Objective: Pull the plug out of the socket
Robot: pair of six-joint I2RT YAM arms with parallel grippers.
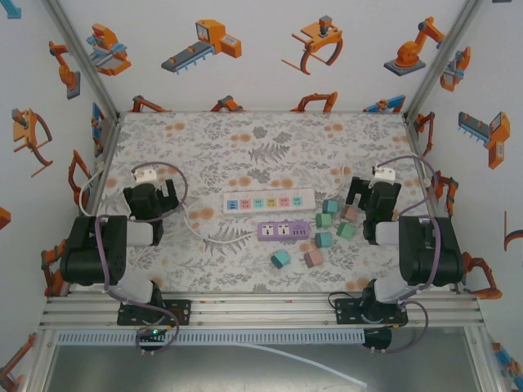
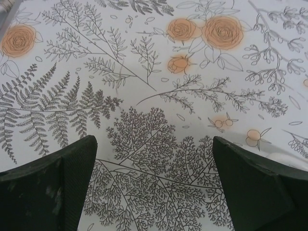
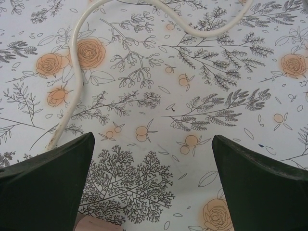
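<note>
Two socket strips lie mid-table: a white one [image 1: 270,201] with coloured outlets and, just in front of it, a purple one [image 1: 283,231]. Several small teal and pink plug-like blocks [image 1: 324,220] sit loose at and around the purple strip's right end. From this distance I cannot tell whether a plug is seated in either strip. My left gripper [image 1: 155,200] hovers left of the strips, open over bare patterned cloth [image 2: 154,139]. My right gripper [image 1: 368,200] hangs right of the blocks, also open with nothing between its fingers [image 3: 153,137].
A white cord [image 1: 204,233] curls from the purple strip toward the left arm. Another white cord [image 3: 77,57] arcs across the cloth ahead of the right fingers, and a pink block's corner [image 3: 94,224] shows under them. Walls enclose the floral table [image 1: 245,147].
</note>
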